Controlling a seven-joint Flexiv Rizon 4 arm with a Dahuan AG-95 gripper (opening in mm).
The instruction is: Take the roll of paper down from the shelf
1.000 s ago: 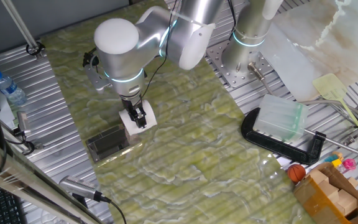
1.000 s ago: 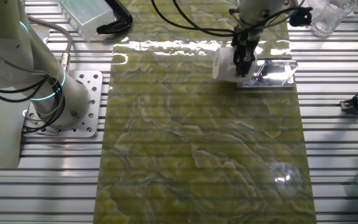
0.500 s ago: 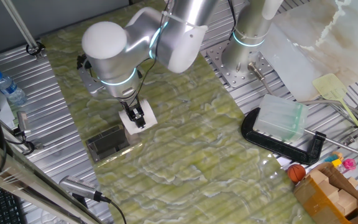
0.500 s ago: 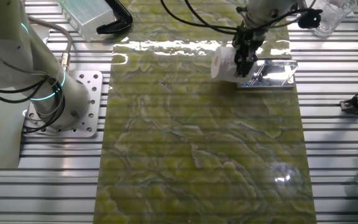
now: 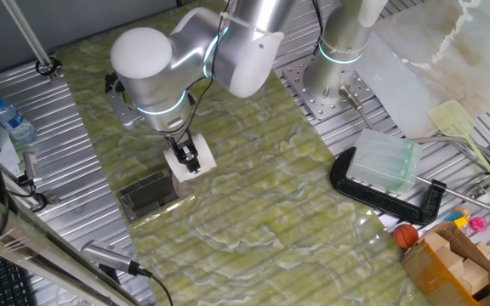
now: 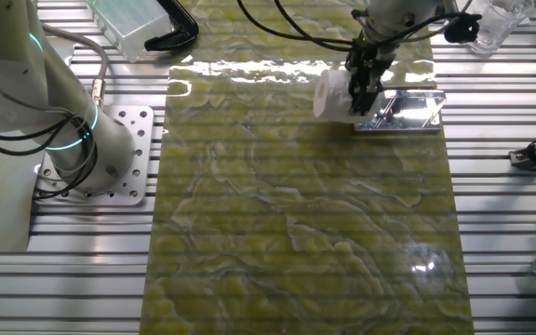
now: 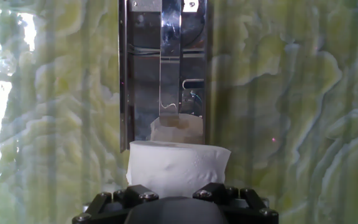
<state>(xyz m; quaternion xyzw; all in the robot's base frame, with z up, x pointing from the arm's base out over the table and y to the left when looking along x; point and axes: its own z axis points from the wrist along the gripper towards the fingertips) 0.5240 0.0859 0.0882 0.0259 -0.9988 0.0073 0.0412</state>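
Roll of paper (image 5: 190,161) sits clamped in our pincer (image 6: 362,90), held just beside the shelf (image 6: 400,111) edge, above the green surface (image 6: 296,214); we judge the lowering turns on this: bare surface lies directly below the roll, shelf to one side.

White roll of paper (image 6: 332,94) hangs just beside the shiny, mirror-topped shelf (image 6: 406,112).

A robotics lab: slotted aluminium table (image 6: 510,223), second arm's bolted base (image 6: 100,158), black clamp (image 5: 381,197).
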